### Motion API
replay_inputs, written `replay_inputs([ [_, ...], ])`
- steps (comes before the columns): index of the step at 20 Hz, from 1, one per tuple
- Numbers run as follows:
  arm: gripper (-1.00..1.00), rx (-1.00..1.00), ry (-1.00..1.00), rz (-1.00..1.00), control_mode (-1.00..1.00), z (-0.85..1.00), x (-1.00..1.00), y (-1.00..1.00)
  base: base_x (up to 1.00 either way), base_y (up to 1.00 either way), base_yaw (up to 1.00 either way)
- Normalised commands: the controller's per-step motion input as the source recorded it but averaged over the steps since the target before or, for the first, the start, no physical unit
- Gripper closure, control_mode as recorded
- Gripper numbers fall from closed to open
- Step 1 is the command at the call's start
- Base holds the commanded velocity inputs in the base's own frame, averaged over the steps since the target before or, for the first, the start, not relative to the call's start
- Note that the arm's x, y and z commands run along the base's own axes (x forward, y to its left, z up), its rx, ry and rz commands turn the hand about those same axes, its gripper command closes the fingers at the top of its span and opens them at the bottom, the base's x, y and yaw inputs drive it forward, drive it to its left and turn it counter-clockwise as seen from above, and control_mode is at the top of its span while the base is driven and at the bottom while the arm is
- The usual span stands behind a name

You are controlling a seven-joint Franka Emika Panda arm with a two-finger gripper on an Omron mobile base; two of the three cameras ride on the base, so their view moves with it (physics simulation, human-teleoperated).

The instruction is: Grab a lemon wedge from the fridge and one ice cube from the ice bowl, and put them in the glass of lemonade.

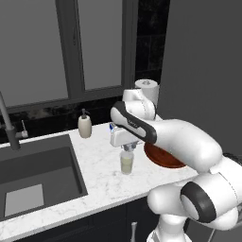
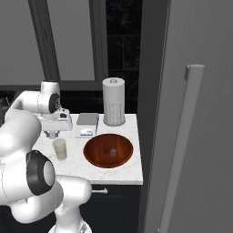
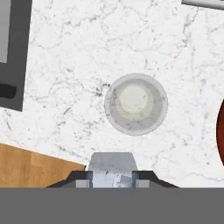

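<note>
The glass of lemonade (image 1: 126,163) (image 2: 60,149) stands on the white marble counter, left of the ice bowl. My gripper (image 1: 126,147) (image 2: 53,135) hangs straight above it, pointing down. In the hand view the glass (image 3: 136,104) lies just ahead of my gripper (image 3: 111,177), which is shut on a pale grey ice cube (image 3: 111,165). The reddish-brown ice bowl (image 2: 91,159) (image 1: 163,160) (image 3: 221,131) holds one more cube (image 2: 112,152). The fridge (image 2: 191,136) stands at the right, its door with the long bar handle towards me. The lemon wedge is out of view.
A sink (image 1: 38,175) with a faucet (image 1: 9,127) lies to the left, a soap dispenser (image 1: 84,125) behind it. A paper towel roll (image 2: 113,107) and a flat grey box (image 2: 87,119) stand behind the bowl. The counter's front edge is close to the glass.
</note>
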Motion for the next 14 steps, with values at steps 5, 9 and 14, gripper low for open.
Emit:
replay_inputs([
  [5,1.0,0.0,-0.01,-0.14,-1.0,-0.01,0.5,0.16,0.0,0.0,0.0],
  [9,1.0,-0.03,0.23,-0.16,-1.0,-0.13,0.51,-0.02,0.0,0.0,0.0],
  [14,1.0,0.0,0.1,-0.06,-1.0,-0.12,0.07,-0.03,0.0,0.0,0.0],
])
